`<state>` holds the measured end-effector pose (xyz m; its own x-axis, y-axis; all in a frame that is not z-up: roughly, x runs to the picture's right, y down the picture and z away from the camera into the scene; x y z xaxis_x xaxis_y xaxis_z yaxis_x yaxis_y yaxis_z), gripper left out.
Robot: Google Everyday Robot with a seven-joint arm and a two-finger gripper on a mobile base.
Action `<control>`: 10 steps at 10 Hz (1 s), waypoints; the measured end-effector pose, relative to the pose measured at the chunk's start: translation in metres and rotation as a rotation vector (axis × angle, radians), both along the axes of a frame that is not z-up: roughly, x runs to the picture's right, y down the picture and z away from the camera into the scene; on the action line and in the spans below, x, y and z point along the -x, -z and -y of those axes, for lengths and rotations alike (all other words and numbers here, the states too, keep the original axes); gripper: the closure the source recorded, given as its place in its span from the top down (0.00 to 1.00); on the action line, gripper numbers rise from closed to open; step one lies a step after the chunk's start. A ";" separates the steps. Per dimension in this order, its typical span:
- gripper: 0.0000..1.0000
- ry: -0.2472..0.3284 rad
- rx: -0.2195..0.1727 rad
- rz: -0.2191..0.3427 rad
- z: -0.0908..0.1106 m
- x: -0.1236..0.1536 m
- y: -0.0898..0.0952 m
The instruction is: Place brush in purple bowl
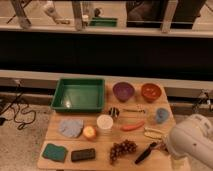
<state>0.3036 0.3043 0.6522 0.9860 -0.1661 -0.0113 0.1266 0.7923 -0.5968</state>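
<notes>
White robot arm bulks in at lower right of frame; end effector low at the right front corner of the wooden tabletop, fingers apart, holding nothing. Slim black brush lies diagonally on the tabletop at lower right, just left of the arm and right of the dark grape cluster. Small round glossy purple bowl sits at the tabletop's far edge, between green plastic tray and orange-red bowl, well apart from the brush.
</notes>
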 end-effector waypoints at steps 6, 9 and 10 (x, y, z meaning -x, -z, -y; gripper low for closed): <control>0.80 0.066 0.038 0.059 -0.041 0.038 -0.014; 0.80 0.090 0.047 0.061 -0.037 0.050 -0.034; 0.80 0.097 0.042 0.060 -0.029 0.051 -0.040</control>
<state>0.2527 0.3336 0.6923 0.9641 -0.2594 0.0565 0.2378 0.7490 -0.6184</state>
